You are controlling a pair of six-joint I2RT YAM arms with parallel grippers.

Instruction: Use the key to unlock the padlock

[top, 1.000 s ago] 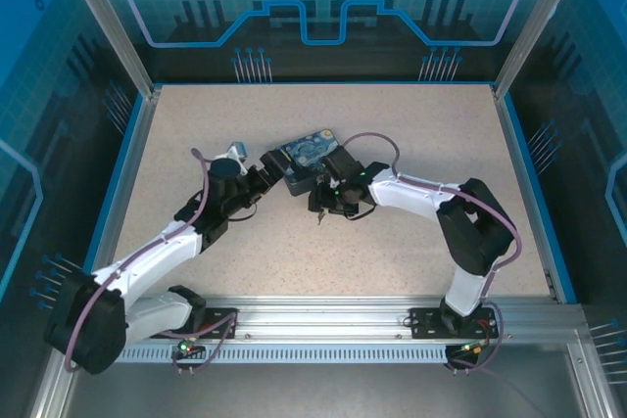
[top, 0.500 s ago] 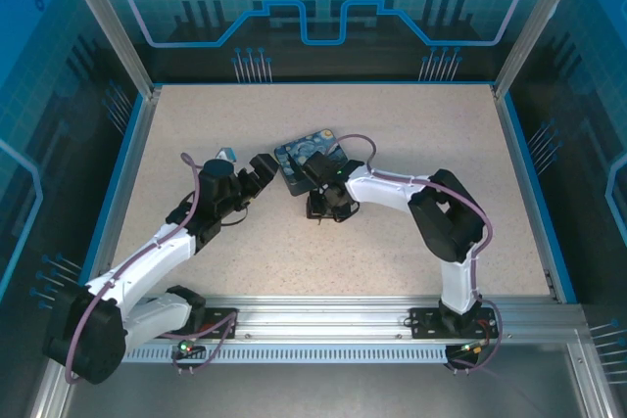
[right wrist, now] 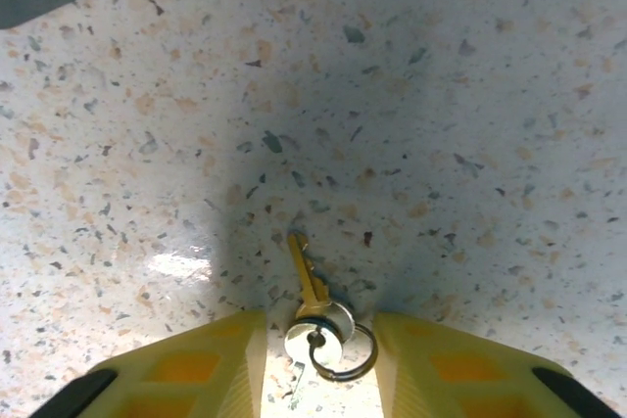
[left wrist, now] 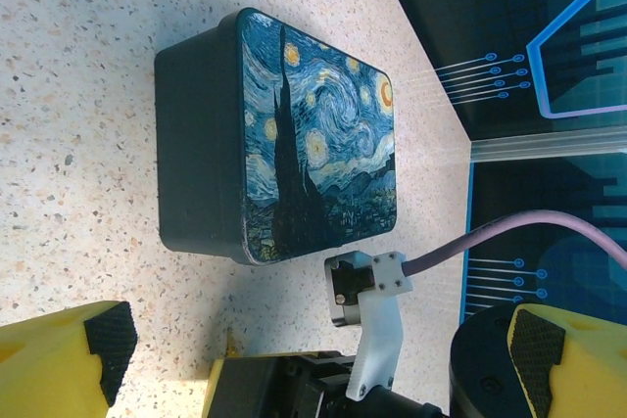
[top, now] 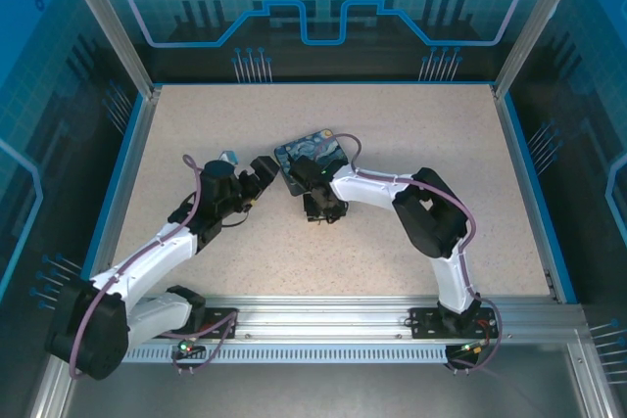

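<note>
One box shut, contents hidden | left fingers apart | right fingers apart, flanking key

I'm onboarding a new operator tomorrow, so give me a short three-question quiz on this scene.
1. True or false: the small golden-brown metal key lies on the speckled table between the yellow fingers of the right pincer.
2. Multiple choice: the left pincer points toward A) a red bowl, B) the rectangular box printed with a Starry Night painting, C) a stack of coins.
3. Fill in: the left pincer's jaws stand ___.
Key: 1 true; 2 B; 3 open.
</note>
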